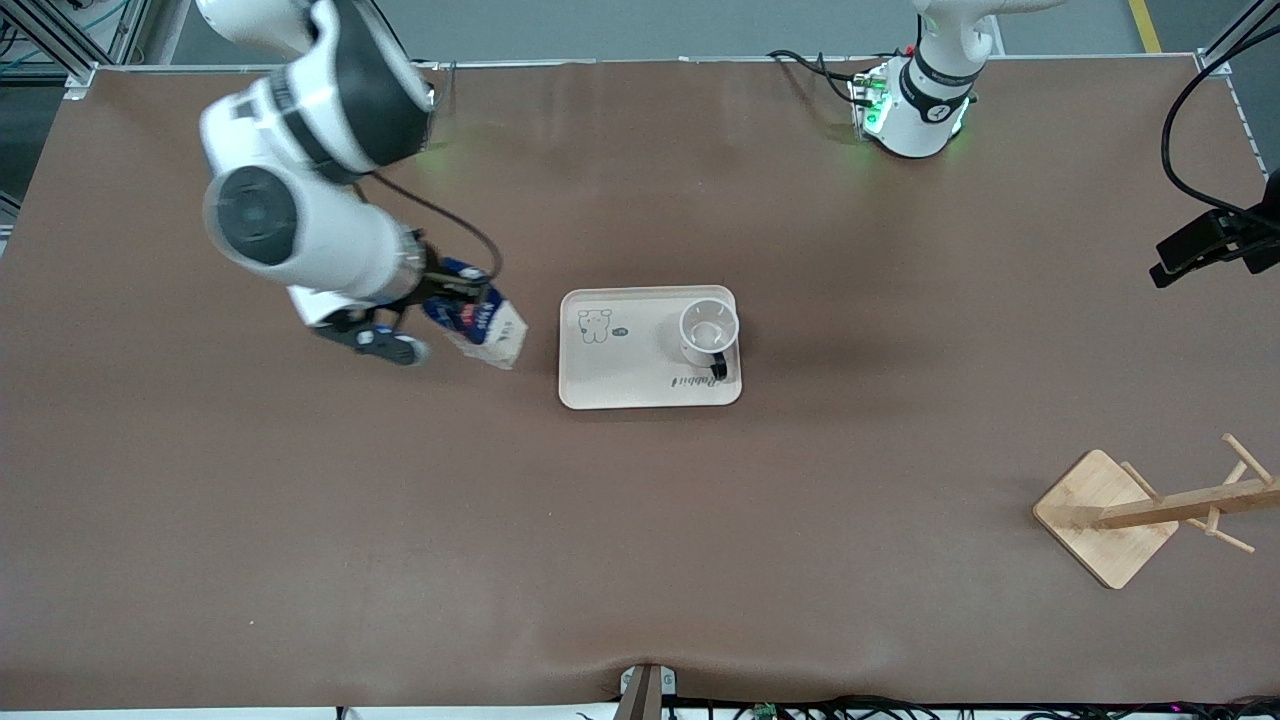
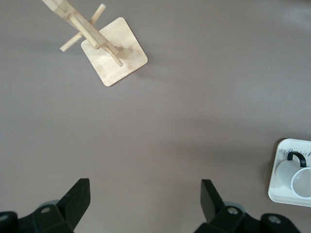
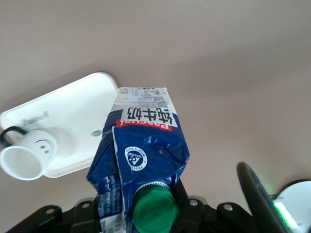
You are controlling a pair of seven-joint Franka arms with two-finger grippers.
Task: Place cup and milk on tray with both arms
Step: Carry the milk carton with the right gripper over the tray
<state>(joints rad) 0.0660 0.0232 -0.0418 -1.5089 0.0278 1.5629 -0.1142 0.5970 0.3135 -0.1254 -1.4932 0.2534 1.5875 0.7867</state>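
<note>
My right gripper [image 1: 447, 297] is shut on the milk [image 1: 482, 327], a dark-blue carton with a green cap [image 3: 151, 209]. The carton hangs tilted over the bare table, just off the tray's edge toward the right arm's end. In the right wrist view the milk [image 3: 146, 145] hides most of my right gripper [image 3: 153, 201]. The cream tray [image 1: 610, 380] lies mid-table. The white cup [image 1: 708, 335] stands upright on the tray at the end toward the left arm. My left gripper [image 2: 144, 191] is open over bare table with nothing between its fingers [image 2: 77, 194]. The front view shows only the left arm's base and gripper.
A wooden rack [image 1: 1105, 515] stands near the left arm's end, nearer the front camera; the left wrist view also shows this rack [image 2: 114, 58], a tray corner [image 2: 279, 187] and the cup [image 2: 299, 177]. The black thing at that end's edge in the front view is my left gripper.
</note>
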